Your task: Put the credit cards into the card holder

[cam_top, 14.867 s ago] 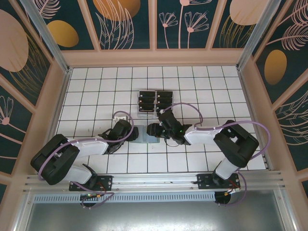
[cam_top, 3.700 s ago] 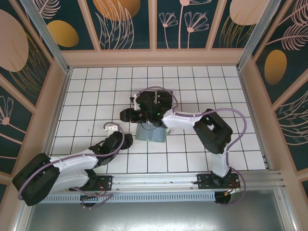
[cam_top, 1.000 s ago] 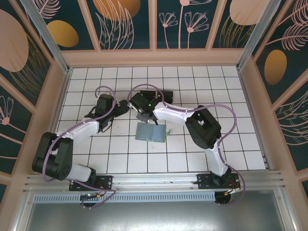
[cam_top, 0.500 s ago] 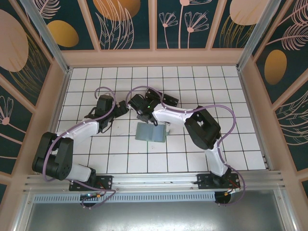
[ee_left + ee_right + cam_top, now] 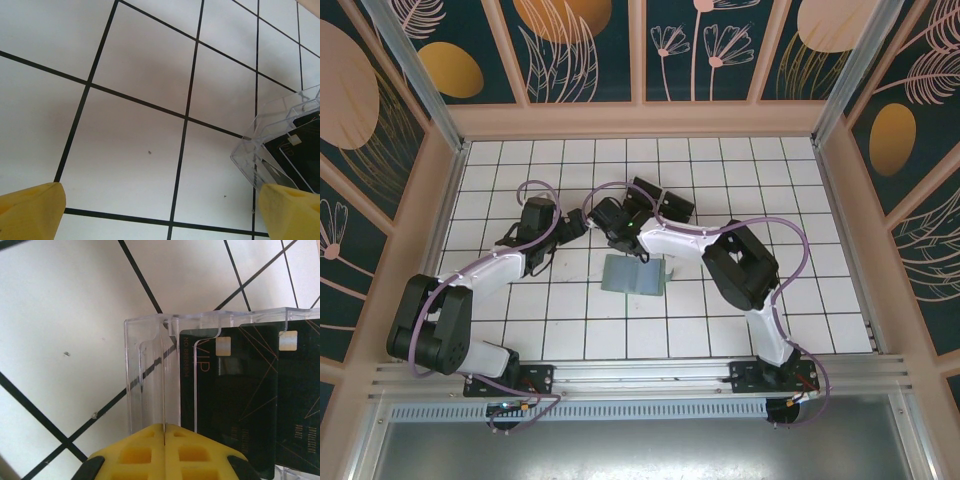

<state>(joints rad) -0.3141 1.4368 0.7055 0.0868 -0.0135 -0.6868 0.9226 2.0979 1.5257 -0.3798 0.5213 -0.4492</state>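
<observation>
Rack point(image 5: 142, 370) has swung askew, right tool point(image 5: 164, 429) pinched together at its clear wall, left tool point(image 5: 160, 210) spread wide apart.

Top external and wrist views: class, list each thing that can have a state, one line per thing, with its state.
clear rack, skewed to the tile lines, black cards in its slots.
credit cards, standing in the clear rack, not in the card holder.
card holder, lying on the tiles, untouched.
left end effector, open, nothing between its fingers.
right end effector, shut, at the clear rack's wall.
</observation>
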